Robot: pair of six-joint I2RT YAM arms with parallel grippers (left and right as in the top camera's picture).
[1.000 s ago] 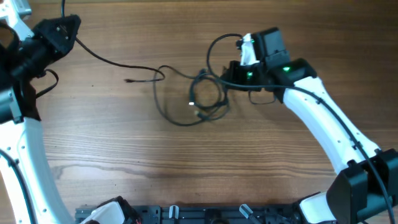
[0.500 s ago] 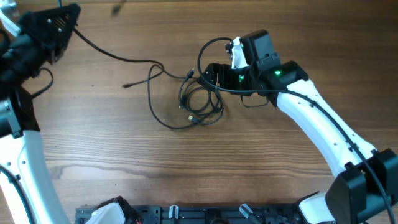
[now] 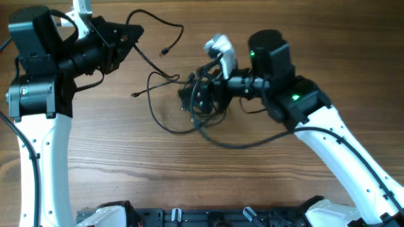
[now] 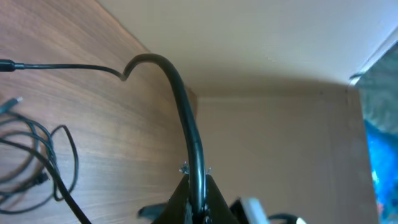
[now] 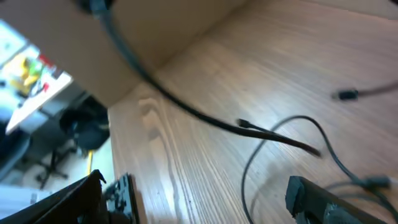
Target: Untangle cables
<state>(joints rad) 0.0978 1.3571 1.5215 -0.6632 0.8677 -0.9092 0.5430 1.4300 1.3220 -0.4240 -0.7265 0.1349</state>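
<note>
One cable (image 4: 185, 115) pinched tight in left end effector (image 3: 129, 34), lifted off counter (image 3: 95, 164); tangle (image 3: 202, 112) mid-counter beside wide-open right end effector (image 3: 201, 94). Draw cable away slowly, pinning tangle, avoiding tightened knots.

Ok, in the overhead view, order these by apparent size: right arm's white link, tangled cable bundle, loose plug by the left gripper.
Largest: the right arm's white link, though it likely sits nearer the camera.
Then the tangled cable bundle.
Smallest: the loose plug.
</note>
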